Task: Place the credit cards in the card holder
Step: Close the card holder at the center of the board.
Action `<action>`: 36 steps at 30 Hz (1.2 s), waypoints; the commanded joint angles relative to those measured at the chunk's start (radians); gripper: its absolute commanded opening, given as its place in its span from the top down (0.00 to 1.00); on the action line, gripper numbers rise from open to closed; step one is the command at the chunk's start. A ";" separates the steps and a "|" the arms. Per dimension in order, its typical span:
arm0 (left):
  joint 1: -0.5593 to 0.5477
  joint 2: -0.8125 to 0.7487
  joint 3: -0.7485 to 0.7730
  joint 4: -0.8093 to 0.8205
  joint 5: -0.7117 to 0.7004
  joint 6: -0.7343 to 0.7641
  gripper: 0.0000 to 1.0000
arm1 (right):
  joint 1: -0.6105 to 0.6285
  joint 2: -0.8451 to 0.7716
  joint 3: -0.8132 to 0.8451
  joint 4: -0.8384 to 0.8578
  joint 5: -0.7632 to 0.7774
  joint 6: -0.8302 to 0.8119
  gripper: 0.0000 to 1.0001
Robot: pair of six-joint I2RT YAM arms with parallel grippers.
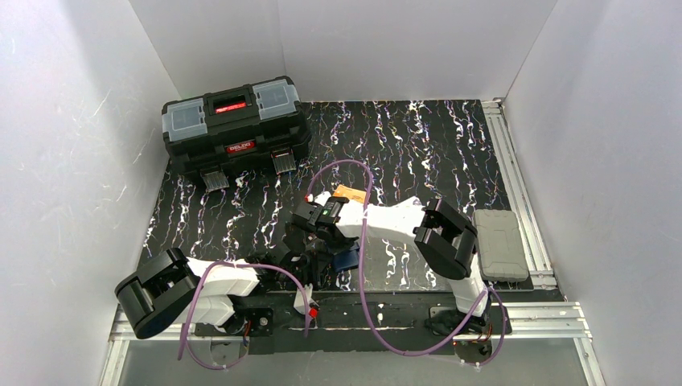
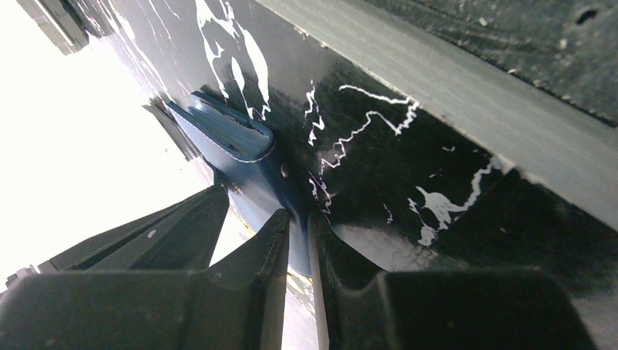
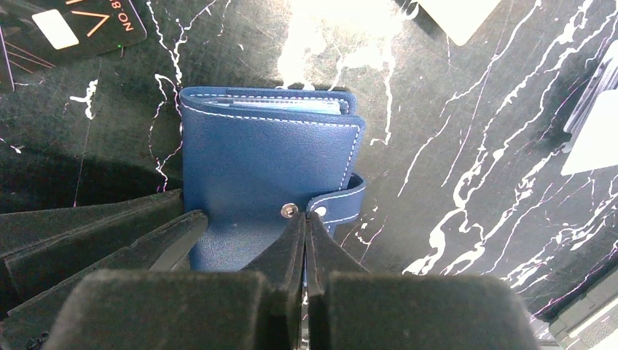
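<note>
Two entries, one folded wallet (image 3: 270,160): my left pincer (image 2: 297,219) clamps its cover, likely steadying it; my right pincer (image 3: 306,222) sits closed at the snap tab (image 3: 339,204), likely to unfasten it.

Around me: white walls (image 1: 72,161) on three sides; table (image 1: 418,145), black, white-marbled; aluminium rails (image 1: 515,161) right and near; black toolbox (image 1: 235,125) far-left; grey pad (image 1: 500,244), possibly foam, right.
</note>
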 commanded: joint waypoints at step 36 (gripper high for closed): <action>-0.021 0.038 -0.035 -0.263 0.001 0.130 0.84 | 0.054 0.051 0.079 -0.090 0.135 -0.002 0.82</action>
